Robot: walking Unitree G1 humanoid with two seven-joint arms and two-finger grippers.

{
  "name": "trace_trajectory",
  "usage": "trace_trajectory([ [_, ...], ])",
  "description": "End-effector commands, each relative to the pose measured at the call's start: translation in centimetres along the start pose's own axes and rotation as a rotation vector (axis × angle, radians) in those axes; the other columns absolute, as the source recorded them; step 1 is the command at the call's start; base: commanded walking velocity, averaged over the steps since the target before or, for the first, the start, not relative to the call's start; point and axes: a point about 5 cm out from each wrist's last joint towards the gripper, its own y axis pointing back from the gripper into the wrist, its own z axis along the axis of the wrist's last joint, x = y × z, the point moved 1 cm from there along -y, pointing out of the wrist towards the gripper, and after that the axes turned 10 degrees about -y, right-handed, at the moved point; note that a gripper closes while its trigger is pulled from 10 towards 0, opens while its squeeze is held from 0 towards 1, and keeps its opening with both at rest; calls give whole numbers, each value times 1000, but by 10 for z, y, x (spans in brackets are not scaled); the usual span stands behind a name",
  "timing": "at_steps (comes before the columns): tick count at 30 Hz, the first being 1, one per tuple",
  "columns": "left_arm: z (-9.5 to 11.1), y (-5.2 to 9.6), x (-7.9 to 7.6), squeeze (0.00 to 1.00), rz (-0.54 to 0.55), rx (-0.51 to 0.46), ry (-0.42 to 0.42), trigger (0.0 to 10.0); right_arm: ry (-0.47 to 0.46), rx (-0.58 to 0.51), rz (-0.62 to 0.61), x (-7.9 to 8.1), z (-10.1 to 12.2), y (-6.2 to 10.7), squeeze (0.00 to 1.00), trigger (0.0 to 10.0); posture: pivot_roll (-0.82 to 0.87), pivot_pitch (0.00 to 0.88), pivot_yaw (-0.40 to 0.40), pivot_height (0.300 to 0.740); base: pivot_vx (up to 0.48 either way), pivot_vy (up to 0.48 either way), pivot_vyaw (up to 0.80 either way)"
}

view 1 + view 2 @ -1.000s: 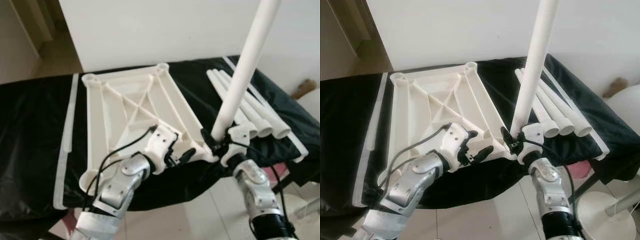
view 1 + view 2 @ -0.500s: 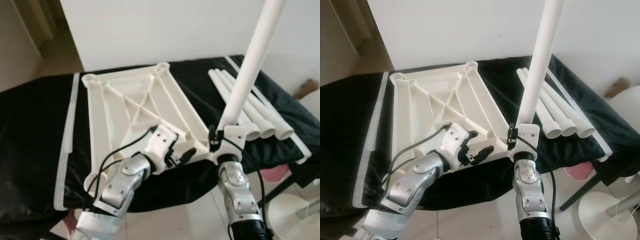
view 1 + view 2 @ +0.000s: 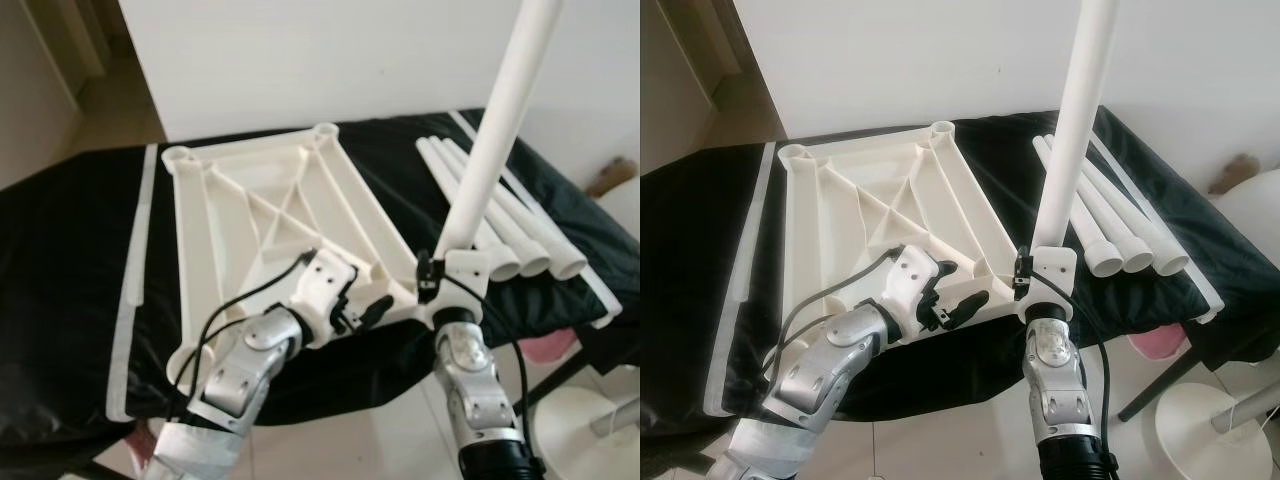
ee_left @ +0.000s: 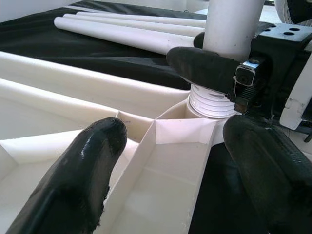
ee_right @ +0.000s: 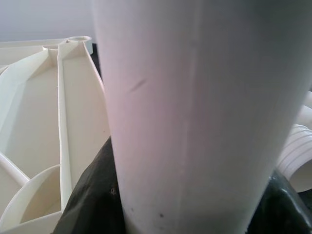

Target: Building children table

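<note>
The white table top lies upside down on a black cloth, ribs showing. At its near right corner a white leg stands almost upright, its threaded end sitting in the corner socket. My right gripper is shut on this leg just above the socket. My left gripper is open beside it, one finger on each side of a rib of the table top. Three loose legs lie side by side on the cloth to the right.
A white wall stands close behind the cloth-covered surface. White strips lie along the cloth's left side. A round white stool base and a pink object sit on the tiled floor at the lower right.
My right forearm has swung left to stand under the leg, and the leg has tipped closer to upright at the corner socket. The left gripper has stayed in place.
</note>
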Motion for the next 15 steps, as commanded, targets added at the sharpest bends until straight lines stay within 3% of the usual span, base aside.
trace_trajectory([
  [1, -1, -1, 0, 0, -10, 5, -11, 10000, 6, 117, -39, -4, -23, 7, 0, 10000, 34, 0, 3, 740, 0, 0, 0],
  [2, -1, -1, 0, 0, -11, 5, -13, 10000, 4, 117, -34, -4, -23, 7, 1000, 10000, 31, 0, 3, 740, 0, 0, 0],
  [9, -1, -2, -1, 0, -16, 5, -23, 10000, -15, 91, -13, -5, -18, 7, 1000, 10000, 25, 0, 8, 740, 0, 0, 0],
  [15, -1, -2, -4, 0, -44, 7, -31, 10000, -66, 51, 107, -8, -10, 8, 1000, 10000, 23, 0, 11, 740, 0, 0, 0],
])
